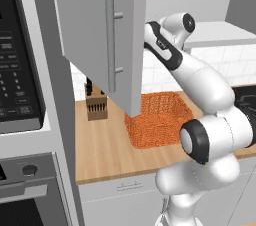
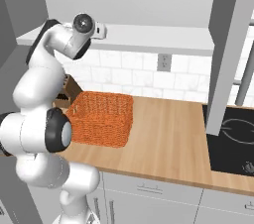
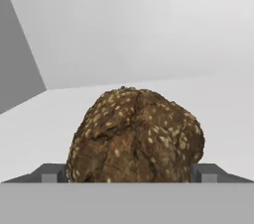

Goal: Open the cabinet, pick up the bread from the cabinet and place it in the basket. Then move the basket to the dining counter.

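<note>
The bread (image 3: 136,136), a dark seeded round loaf, lies on the white shelf (image 3: 34,129) inside the cabinet. My gripper (image 3: 130,174) is open, with one fingertip (image 3: 53,173) on each side of the loaf's base. The cabinet's left door (image 1: 102,30) is swung open toward me, and my arm (image 1: 165,45) reaches in behind it. The right door (image 2: 225,44) also hangs open. The orange woven basket (image 1: 160,117) (image 2: 101,116) sits on the wood counter below the cabinet. The dining counter is out of view.
A knife block (image 1: 96,105) (image 2: 64,94) stands left of the basket against the tiled wall. A black cooktop (image 2: 233,139) lies to the right. A microwave (image 1: 17,70) and an oven (image 1: 30,195) are stacked at the far left.
</note>
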Robot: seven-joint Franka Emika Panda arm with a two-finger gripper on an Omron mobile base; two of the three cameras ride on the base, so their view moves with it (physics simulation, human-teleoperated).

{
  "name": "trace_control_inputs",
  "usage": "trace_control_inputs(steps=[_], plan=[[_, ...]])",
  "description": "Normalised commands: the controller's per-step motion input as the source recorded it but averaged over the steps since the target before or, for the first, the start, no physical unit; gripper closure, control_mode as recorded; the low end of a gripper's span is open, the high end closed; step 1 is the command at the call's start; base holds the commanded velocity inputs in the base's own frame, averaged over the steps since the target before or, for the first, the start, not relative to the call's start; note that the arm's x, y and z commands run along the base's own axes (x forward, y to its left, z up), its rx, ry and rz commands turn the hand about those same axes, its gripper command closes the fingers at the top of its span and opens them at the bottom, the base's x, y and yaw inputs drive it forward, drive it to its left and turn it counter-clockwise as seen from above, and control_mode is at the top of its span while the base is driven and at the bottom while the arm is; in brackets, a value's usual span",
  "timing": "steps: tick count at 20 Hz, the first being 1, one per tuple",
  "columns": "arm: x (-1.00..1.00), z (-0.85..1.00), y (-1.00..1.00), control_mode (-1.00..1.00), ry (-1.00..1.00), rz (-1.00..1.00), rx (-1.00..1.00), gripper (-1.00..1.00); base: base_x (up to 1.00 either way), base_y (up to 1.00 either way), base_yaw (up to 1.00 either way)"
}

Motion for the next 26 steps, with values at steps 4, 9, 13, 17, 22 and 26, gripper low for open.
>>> trace_control_inputs(steps=[4,9,13,17,22,26], plan=[[-1.00,0.40,-0.69,-1.00,0.02,-0.25,0.14,1.00,0.00,0.00,0.00],[-1.00,0.36,-0.64,-1.00,0.15,-0.16,0.10,1.00,0.00,0.00,0.00],[-1.00,0.05,-0.37,-1.00,0.18,-0.02,0.04,1.00,0.00,0.00,0.00],[-1.00,-0.01,-0.26,-1.00,0.18,0.00,0.01,1.00,0.00,0.00,0.00],[-1.00,-0.62,-0.12,-1.00,0.19,0.00,-0.01,1.00,0.00,0.00,0.00],[-0.66,-0.75,-0.26,-1.00,0.29,0.00,-0.06,1.00,0.00,0.00,0.00]])
